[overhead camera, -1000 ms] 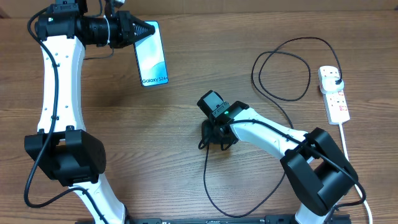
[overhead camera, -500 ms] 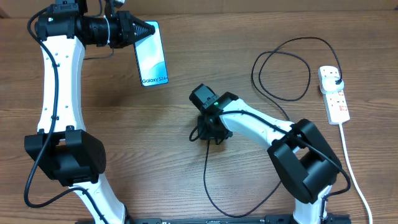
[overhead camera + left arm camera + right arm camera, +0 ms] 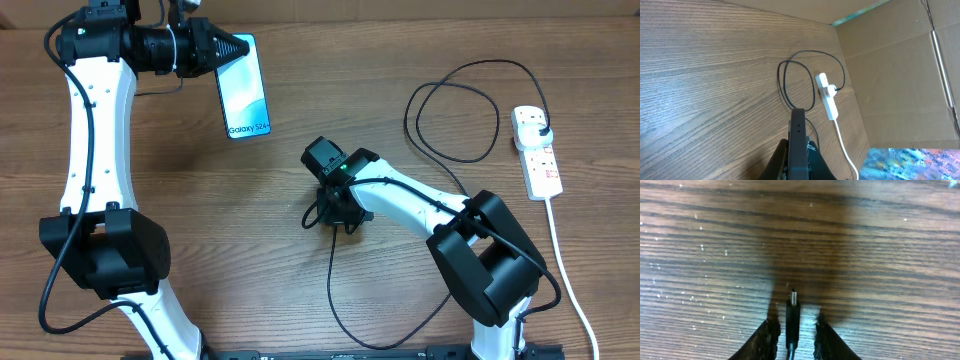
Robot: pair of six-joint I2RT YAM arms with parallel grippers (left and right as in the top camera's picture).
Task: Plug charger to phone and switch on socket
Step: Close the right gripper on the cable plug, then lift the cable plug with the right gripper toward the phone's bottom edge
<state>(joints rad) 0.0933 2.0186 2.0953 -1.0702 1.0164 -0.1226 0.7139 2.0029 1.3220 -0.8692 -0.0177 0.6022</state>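
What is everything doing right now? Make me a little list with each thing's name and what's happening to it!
phone: screen lit, facing up
left gripper: shut on the phone
charger: tip lying on the table, plug in the socket
right gripper: open, one finger each side of the tip, not touching it
socket: at the right side of the table; switch too small to tell

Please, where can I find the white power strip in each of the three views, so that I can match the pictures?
Overhead: the power strip lies at the right edge, in the upper half.
Left wrist: it lies near the middle, close to the cardboard wall.
Right wrist: it is not in this picture.
Shared landmark: the black cable loop beside the strip, seen in the overhead and left wrist views.
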